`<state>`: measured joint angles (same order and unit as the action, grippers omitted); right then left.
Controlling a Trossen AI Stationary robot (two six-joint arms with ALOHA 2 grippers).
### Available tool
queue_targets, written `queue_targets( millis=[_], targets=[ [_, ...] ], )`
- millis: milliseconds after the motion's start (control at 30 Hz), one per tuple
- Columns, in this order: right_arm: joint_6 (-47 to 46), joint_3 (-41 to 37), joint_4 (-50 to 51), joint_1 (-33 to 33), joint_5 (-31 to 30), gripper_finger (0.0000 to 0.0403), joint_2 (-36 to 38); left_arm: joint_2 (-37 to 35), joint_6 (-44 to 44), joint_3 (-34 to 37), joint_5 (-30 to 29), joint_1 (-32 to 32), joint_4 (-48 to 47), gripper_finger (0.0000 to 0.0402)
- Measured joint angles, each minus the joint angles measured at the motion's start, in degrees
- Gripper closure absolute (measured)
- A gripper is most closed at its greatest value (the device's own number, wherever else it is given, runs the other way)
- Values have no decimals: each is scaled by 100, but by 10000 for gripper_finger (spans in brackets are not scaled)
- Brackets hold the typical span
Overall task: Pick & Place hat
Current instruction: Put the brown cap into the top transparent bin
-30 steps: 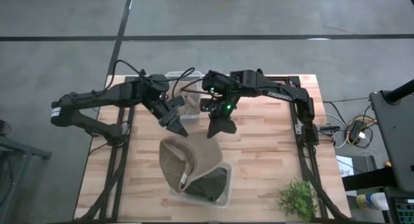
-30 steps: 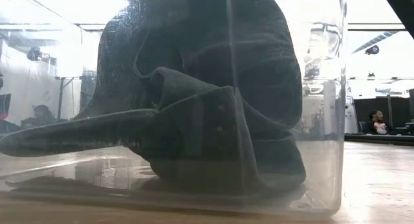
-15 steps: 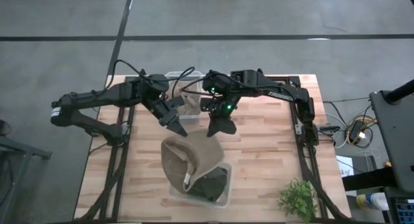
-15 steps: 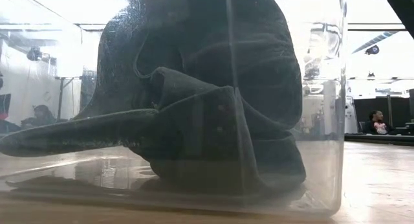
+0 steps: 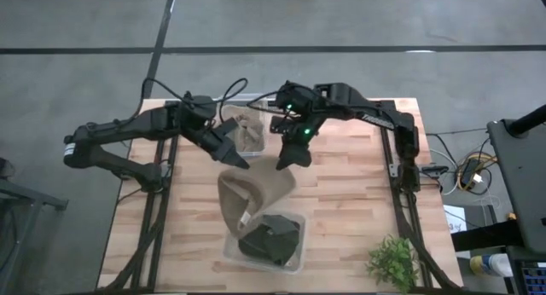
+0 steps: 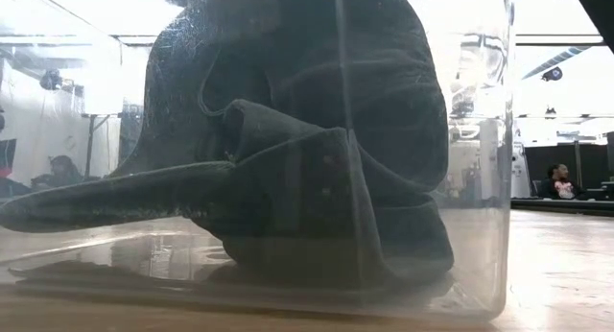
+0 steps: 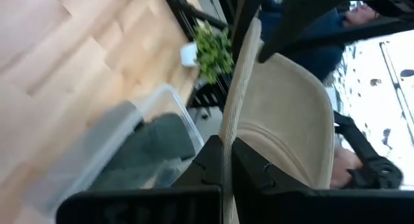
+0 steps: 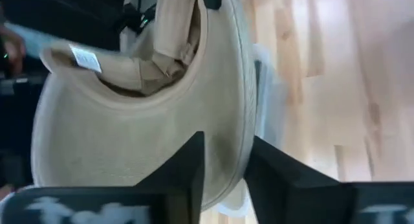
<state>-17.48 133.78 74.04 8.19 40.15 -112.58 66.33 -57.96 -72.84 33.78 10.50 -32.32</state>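
Note:
A tan hat (image 5: 252, 197) hangs between my two grippers above a clear bin (image 5: 294, 259) near the table's front edge. A dark green hat (image 5: 271, 238) lies in that bin and fills the low view (image 6: 307, 159). My left gripper (image 5: 236, 162) is shut on the tan hat's left upper edge, my right gripper (image 5: 285, 162) is opening on its right upper edge. The tan hat's lower end with a white label (image 5: 245, 240) reaches down to the bin's left rim. My left gripper pinches the tan hat's brim edge (image 7: 228, 130) between its two fingers, coming slanting down from the table's far left. The brim runs edge-on out of the fingers. My right gripper has the curved brim (image 8: 226, 136) between its two fingers, slanting down from the far right. The hat hangs below both, its crown opening toward the right wrist view.
A second clear bin (image 5: 232, 116) with tan cloth in it stands at the table's far edge, behind the grippers. A small green plant (image 5: 392, 261) is at the near right corner. Bare wood lies left and right of the near bin.
Both grippers have gone a little toward the far edge with the tan hat. The hat, which lay spread over the near bin, now hangs nearer the far edge and narrower, and more of the dark green hat shows in the bin.

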Motion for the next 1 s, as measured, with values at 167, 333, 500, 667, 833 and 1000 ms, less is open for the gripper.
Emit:
queue_targets(
  millis=[167, 333, 500, 667, 833, 1000],
  targets=[
    [-263, 0, 33, 336, -531, 253, 385, -25, 257, 0, -491, 6, -14, 395],
    [-621, 4, 13, 726, -1211, 211, 783, -19, 641, 2, -1437, 52, 40, 395],
    [-1155, 4, 19, 880, -2246, 193, 1193, -51, 970, 3, -2296, 142, 201, 395],
    [-1815, 4, 54, 873, -3509, 193, 1514, -164, 1213, 2, -3329, 285, 624, 395],
    [-2016, 0, 42, 874, -4305, 197, 1695, -275, 1548, 2, -4071, 425, 1408, 395],
    [-2029, -4, -201, 865, -4341, 197, 1670, -366, 1977, 2, -4304, 606, 1929, 395]
  ],
)
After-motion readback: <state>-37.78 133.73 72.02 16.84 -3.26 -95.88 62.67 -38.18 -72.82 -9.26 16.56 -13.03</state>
